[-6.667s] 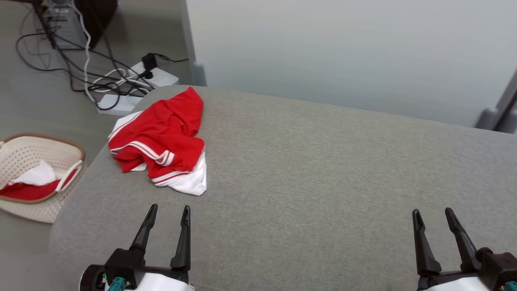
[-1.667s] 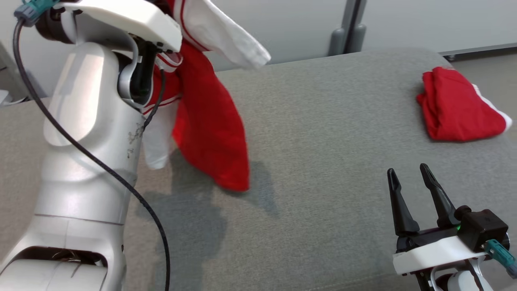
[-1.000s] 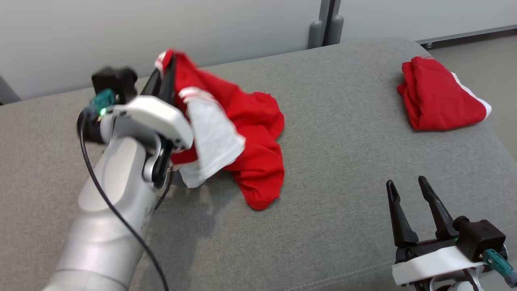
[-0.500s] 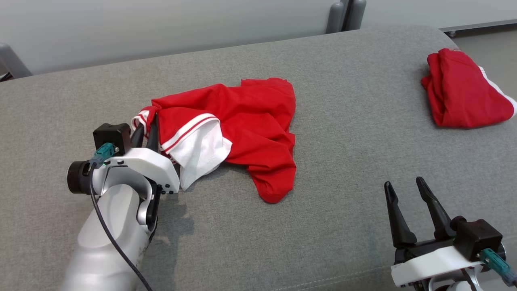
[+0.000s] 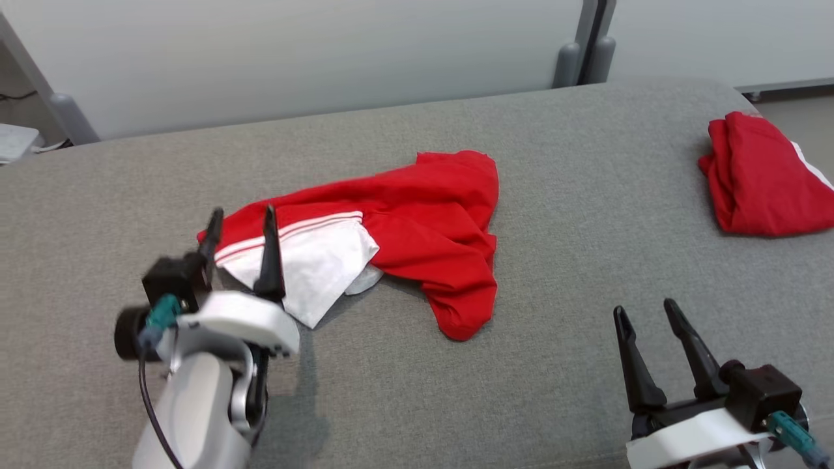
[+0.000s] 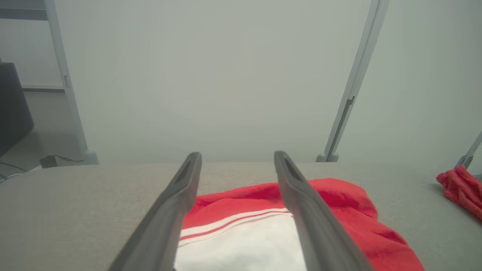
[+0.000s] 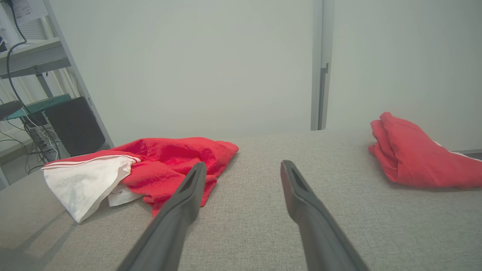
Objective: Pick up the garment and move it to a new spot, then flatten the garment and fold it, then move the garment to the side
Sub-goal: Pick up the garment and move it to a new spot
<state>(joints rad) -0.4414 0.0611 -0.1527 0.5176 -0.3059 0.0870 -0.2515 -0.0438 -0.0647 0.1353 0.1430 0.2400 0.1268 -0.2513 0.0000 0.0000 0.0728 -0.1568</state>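
The garment (image 5: 417,221), red with a white panel and white stripes, lies crumpled in the middle of the grey cushioned surface (image 5: 573,260). My left gripper (image 5: 241,221) stands open well up in the air near its white left end, nothing between the fingers. In the left wrist view the garment (image 6: 339,203) spreads below and beyond the gripper (image 6: 237,158). My right gripper (image 5: 642,311) hovers open near the front right, well away from the cloth. From the right wrist the garment (image 7: 162,158) lies to the left of the open gripper (image 7: 243,165).
A second red garment (image 5: 762,182), folded, rests at the far right end of the surface, also visible as a red bundle (image 7: 410,158) from the right wrist. A pale wall panel (image 5: 293,52) and grey posts (image 5: 586,45) stand behind. Shelving and cables (image 7: 34,98) are off to the left.
My left gripper carried the hanging garment down onto the surface, then opened and let go of its left end. The head camera has shifted. The right arm has moved a little.
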